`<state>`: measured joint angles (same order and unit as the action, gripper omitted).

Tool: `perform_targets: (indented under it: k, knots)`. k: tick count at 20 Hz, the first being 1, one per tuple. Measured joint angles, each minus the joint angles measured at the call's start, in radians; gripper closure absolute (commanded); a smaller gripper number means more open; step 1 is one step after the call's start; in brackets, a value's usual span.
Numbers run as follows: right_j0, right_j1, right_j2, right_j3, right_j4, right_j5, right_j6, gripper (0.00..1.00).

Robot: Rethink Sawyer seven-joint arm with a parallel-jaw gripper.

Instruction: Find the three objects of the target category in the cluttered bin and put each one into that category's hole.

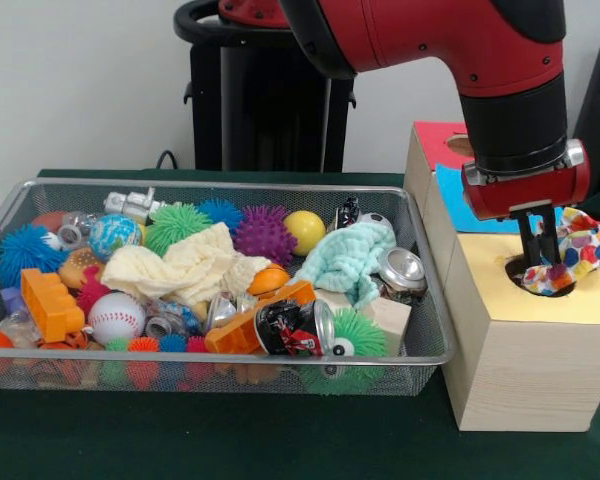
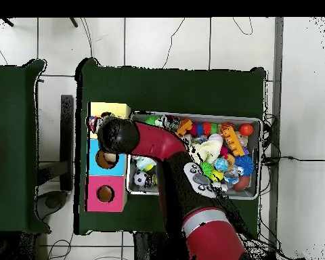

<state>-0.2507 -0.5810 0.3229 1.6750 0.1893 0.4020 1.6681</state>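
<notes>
At the right of the front view, the gripper point(image 1: 540, 255) pinches a patterned cloth point(image 1: 572, 255) between its fingers over the yellow hole point(image 1: 530, 272). Most of the cloth drapes outside the rim, so it may snag there instead of dropping through.

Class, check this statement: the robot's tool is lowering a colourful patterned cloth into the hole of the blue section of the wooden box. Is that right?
Not quite. The tool holds the colourful patterned cloth at the hole in the yellow section of the wooden box, not the blue one, which lies further back. The front view shows this; the rest stands.
</notes>
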Motion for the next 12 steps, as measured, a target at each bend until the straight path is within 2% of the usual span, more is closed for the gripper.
perform_targets:
  k: [12]
  knots:
    - [0.019, 0.000, -0.018, 0.000, 0.000, 0.000, 0.000, 1.00]
